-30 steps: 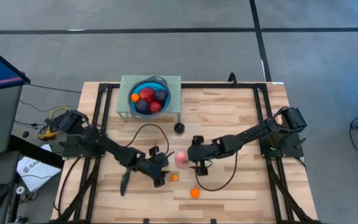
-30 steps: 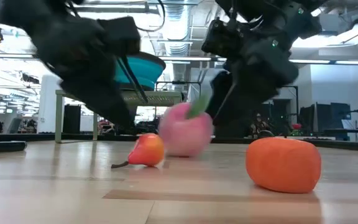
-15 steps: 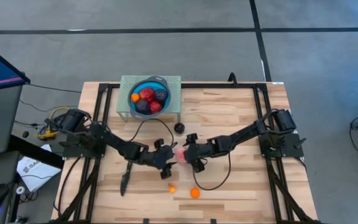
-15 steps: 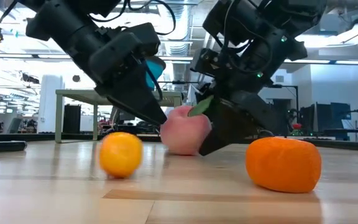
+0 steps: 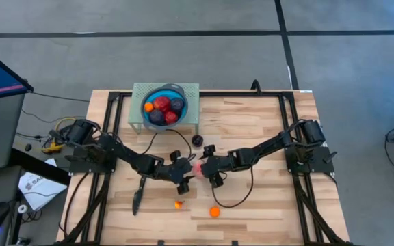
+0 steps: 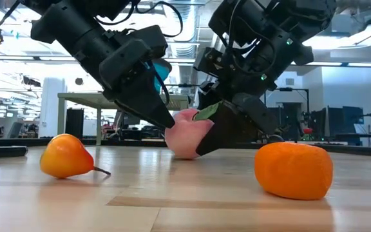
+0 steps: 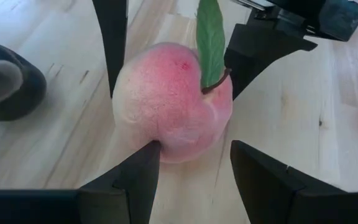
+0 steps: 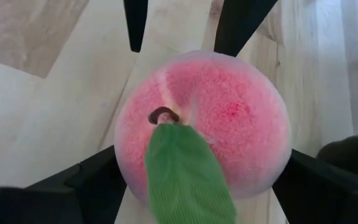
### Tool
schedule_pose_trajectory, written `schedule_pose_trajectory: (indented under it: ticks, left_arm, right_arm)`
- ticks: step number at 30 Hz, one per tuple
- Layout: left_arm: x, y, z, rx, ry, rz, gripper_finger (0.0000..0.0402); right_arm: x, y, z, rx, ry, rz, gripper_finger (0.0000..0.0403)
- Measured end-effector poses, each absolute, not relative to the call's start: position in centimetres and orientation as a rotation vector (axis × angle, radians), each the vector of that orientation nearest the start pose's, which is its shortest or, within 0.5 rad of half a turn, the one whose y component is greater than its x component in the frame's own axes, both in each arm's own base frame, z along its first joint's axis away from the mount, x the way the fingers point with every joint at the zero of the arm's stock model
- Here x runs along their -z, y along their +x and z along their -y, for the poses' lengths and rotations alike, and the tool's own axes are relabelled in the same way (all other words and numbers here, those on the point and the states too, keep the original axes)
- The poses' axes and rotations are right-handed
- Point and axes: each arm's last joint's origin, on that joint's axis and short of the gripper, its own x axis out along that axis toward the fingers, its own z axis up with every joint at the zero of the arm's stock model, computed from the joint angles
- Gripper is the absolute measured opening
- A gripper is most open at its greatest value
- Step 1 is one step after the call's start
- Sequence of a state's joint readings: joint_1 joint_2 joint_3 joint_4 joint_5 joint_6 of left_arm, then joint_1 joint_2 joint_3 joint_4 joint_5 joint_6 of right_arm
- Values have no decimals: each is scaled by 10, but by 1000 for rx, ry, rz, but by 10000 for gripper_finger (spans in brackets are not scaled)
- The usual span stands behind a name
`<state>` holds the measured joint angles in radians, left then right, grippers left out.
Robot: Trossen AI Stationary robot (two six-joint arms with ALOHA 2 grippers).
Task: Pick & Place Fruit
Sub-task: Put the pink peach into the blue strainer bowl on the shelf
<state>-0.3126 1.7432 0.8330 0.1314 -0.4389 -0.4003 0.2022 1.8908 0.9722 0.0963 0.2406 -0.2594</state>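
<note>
Between both tools' open fingers, pink fruit [image 5: 198,169] rests on table [image 5: 265,123].

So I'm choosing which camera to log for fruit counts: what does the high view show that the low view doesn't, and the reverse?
Only the high view shows the fruit inside the blue bowl, a dark purple fruit loose on the table, and the black knife. Only the low view shows the pink peach's green leaf and the room behind. Both show the pink peach between the left tool and right tool, plus two small orange fruits.
</note>
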Motion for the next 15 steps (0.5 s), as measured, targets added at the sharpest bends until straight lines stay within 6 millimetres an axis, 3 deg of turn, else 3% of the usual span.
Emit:
schedule_pose_trajectory:
  ticks: [5, 9, 15]
  left_arm:
    - [-164, 310, 93, -212, -123, -648, 190]
    - [-204, 294, 92, -195, -145, -580, 190]
    - [-264, 249, 91, -124, -188, -465, 190]
  right_arm:
    - [-139, 356, -75, -58, -352, -773, 332]
    - [-154, 349, -82, -69, -312, -763, 331]
    - [-212, 341, -77, -33, -216, -587, 330]
